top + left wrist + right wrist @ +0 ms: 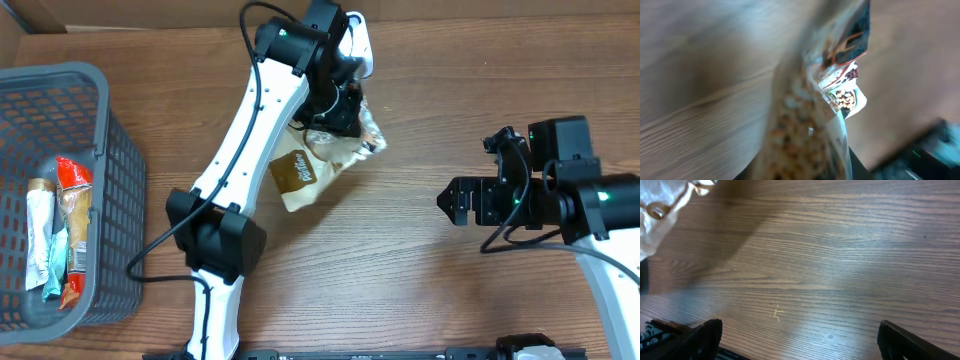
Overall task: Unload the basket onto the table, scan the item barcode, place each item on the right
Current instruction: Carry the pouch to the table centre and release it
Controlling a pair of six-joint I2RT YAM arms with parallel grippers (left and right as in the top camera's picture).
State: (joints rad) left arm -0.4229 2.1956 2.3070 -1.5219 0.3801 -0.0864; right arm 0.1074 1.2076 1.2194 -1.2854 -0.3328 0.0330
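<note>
Leftmost, a grey mesh basket (118,170) sits on the wooden table (400,300) with several snack packets (62,232) lying inside. Toward the middle, the left gripper (335,120) is clamped on the upper edge of a brown-and-clear snack pouch (298,178), which hangs over the bare wood. Whether its lower corner touches the surface I cannot tell. Further right, well apart from the pouch, the right gripper (448,203) hovers with its jaws spread wide above plain grain that bears a small pale scratch (777,312).
</note>
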